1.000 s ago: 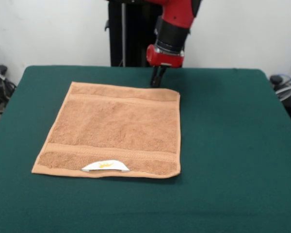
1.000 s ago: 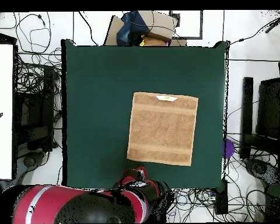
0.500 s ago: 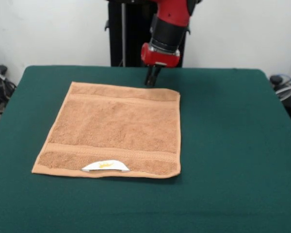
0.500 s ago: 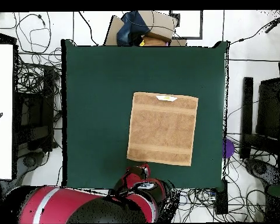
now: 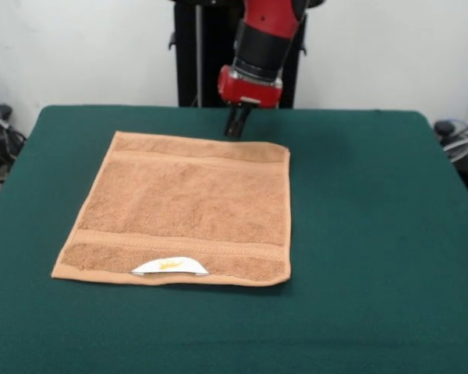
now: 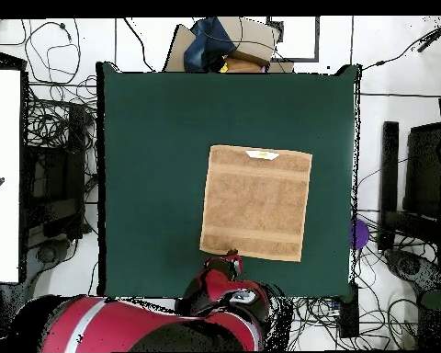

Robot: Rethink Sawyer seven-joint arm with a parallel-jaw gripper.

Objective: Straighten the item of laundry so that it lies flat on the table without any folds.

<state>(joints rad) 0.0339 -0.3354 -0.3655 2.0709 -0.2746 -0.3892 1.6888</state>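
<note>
While only one towel [image 5: 183, 206] lies on the one green desk [image 5: 374, 234], it takes up just a small part of the top, sitting a little toward the side that appears left from the front. It is spread out flat, with no folds to be seen, and all four of its corners show. Two woven bands cross it, one near each of two opposite edges. One white label [image 5: 169, 266] with a yellow mark sits at the towel's near edge in the front view, curled slightly upward.

A single red and black arm [image 5: 265, 39] comes down at the far side, ending in one end effector [image 5: 234, 128] that hangs just above the towel's far edge, near its right far corner. Its dark tips are close together and nothing is between them, but whether they are clenched or released cannot be told. In the overhead view the arm [image 6: 141, 326] covers the end effector almost wholly, and only a dark tip [image 6: 230, 255] shows at the towel's [image 6: 256, 202] lower edge.

Wide bare green cloth rings the towel on every side, widest to the right in the front view and in front of the label. Cables and dark gear crowd the floor beyond the desk [image 6: 151, 165] edges.
</note>
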